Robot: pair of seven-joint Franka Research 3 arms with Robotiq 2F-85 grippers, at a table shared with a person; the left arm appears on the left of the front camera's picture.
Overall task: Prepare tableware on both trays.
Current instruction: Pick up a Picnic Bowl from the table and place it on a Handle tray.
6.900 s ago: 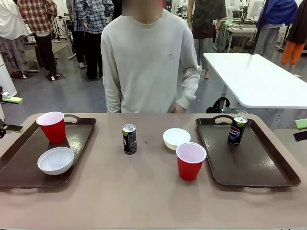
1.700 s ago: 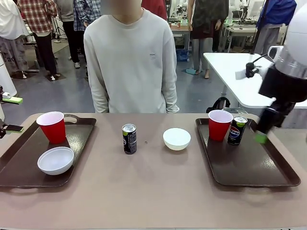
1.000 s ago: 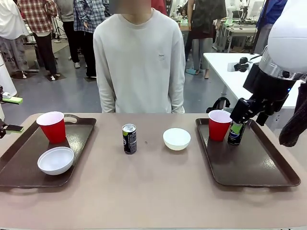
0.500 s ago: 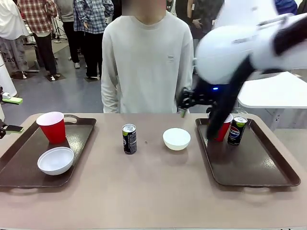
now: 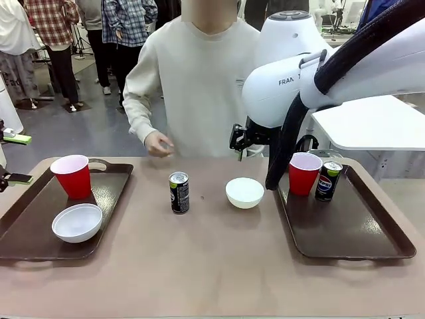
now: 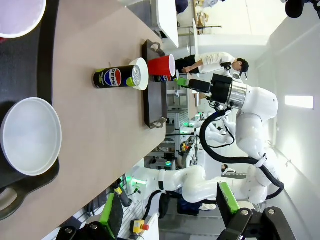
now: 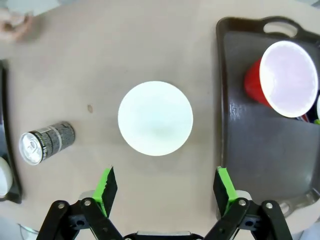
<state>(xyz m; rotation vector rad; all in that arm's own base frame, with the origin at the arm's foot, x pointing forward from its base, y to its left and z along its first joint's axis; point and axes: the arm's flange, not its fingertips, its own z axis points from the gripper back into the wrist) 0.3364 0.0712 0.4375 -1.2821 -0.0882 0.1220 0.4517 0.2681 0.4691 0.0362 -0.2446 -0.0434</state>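
And the right arm has swung across since a moment ago. We now have the right gripper (image 5: 240, 142) hanging over the shallow round white bowl (image 5: 244, 192) on the matte tan tabletop (image 5: 212, 266), and the person's hand (image 5: 159, 143) has lifted above the far edge. Looking down from that wrist, the jaws stand wide apart, green pads (image 7: 107, 189) bare, nothing held. The smooth bowl lies centred just ahead of the gap.

Off to the jaws' left stands the dark cylindrical drink can (image 5: 178, 192), its silver top shining. To their right, the glossy red plastic cup (image 5: 305, 173), pale inside, sits on the dark brown rectangular plastic tray (image 5: 345, 229) with its raised rim and cut-out handle. It is just beside the black Pepsi can (image 5: 327, 181); earlier we had that cup out on the table.

The left gripper (image 6: 167, 202) is spread wide too, empty, with a second white bowl (image 6: 31, 136) on the other brown tray (image 6: 25, 70), ahead of its jaws and off to one side.
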